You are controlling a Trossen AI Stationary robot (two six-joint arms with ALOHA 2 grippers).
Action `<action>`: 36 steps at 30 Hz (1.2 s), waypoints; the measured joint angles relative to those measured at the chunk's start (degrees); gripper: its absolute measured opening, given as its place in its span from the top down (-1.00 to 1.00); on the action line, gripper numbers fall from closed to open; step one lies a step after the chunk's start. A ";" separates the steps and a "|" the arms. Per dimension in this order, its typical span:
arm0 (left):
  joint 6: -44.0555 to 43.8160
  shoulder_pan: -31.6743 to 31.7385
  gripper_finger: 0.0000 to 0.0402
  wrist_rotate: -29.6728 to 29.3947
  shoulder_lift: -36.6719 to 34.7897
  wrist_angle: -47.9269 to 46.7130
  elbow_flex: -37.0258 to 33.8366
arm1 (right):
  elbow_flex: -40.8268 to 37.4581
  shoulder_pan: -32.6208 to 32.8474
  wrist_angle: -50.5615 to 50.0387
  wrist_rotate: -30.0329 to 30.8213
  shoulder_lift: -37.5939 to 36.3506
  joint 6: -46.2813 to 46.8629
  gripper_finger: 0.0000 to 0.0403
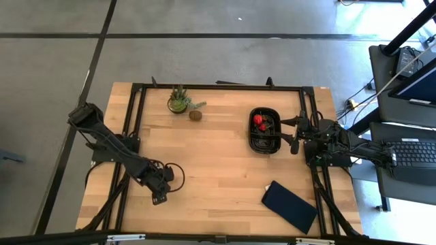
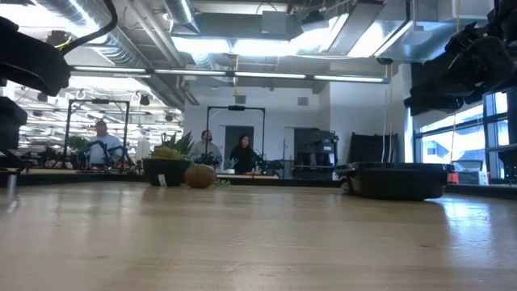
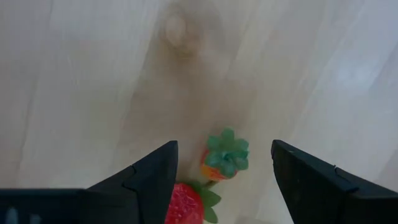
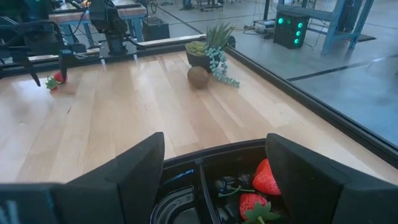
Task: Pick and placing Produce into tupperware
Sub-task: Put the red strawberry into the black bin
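Observation:
The black tupperware (image 1: 264,139) sits at the table's right, with red strawberries (image 4: 266,178) and dark berries (image 4: 225,185) inside. My right gripper (image 4: 214,152) hovers open at its right rim. A brown round fruit (image 1: 195,115) rests on the wood at the far side. My left gripper (image 3: 224,148) points down, open, near the table's front left. Below it, two strawberries lie on the table: one seen green top up (image 3: 225,155) between the fingers, and a red one (image 3: 185,204) close to one finger. In the high view the gripper hides them.
A small green potted plant (image 1: 179,101) stands by the brown fruit at the far edge. A flat dark-blue rectangle (image 1: 291,205) lies near the front right. Bare wood (image 1: 218,163) stretches between the two arms. People and benches show in the room beyond.

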 joint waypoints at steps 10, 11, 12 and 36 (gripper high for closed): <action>0.28 0.04 0.03 -0.44 0.13 0.00 0.00 | 0.00 0.02 0.04 -0.02 0.00 -0.02 -0.40; 0.28 0.04 0.06 -0.44 0.13 0.00 0.00 | 0.00 0.02 0.02 -0.02 0.00 -0.02 -0.40; 0.30 0.04 0.09 -0.44 0.13 -0.02 0.00 | 0.00 0.02 0.02 -0.02 0.00 -0.02 -0.40; 3.54 0.04 0.97 -0.50 0.13 -1.11 0.00 | 0.00 0.00 0.00 -0.02 0.00 -0.04 -0.40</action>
